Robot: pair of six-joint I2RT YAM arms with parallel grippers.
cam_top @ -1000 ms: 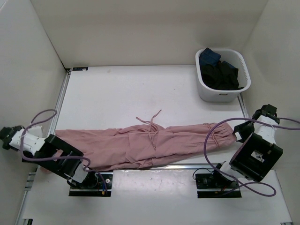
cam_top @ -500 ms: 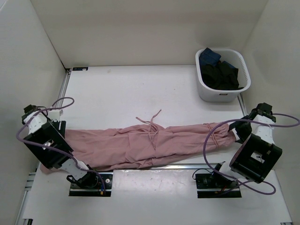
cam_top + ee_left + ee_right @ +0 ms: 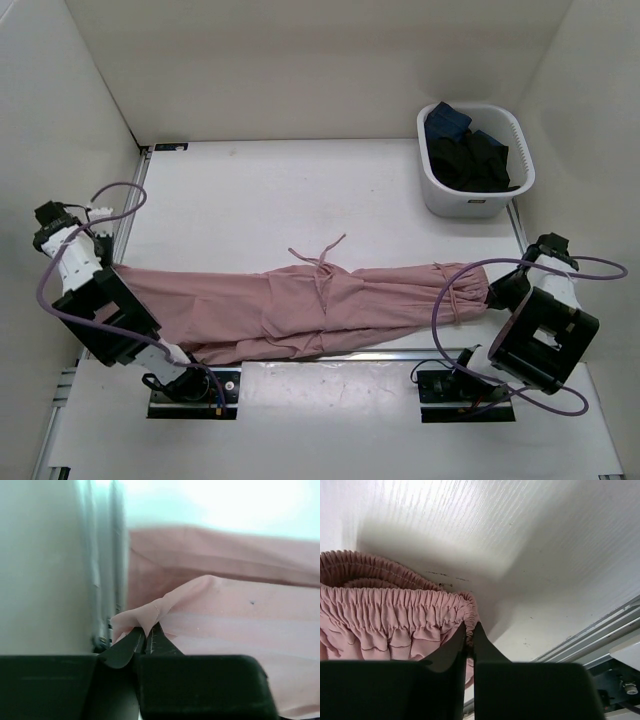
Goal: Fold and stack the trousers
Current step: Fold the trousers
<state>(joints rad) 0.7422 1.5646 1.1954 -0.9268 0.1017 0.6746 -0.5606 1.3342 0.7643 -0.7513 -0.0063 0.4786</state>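
Both ends of the trousers are clamped: your left gripper pinches a fold of thin cloth at the left end, your right gripper bites the gathered waistband. The garment lies stretched along the near side of the table. Raise both ends together, level and gently taut, then bring one across to the other so the fold lands square

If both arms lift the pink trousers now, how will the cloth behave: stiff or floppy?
Probably floppy: the trousers lie creased and bunch into a soft fold at the left claw, so the middle would likely sag. The drawstring lies loose and may dangle. The gathered waistband pinched in the right claw looks stretchy, so it might give.
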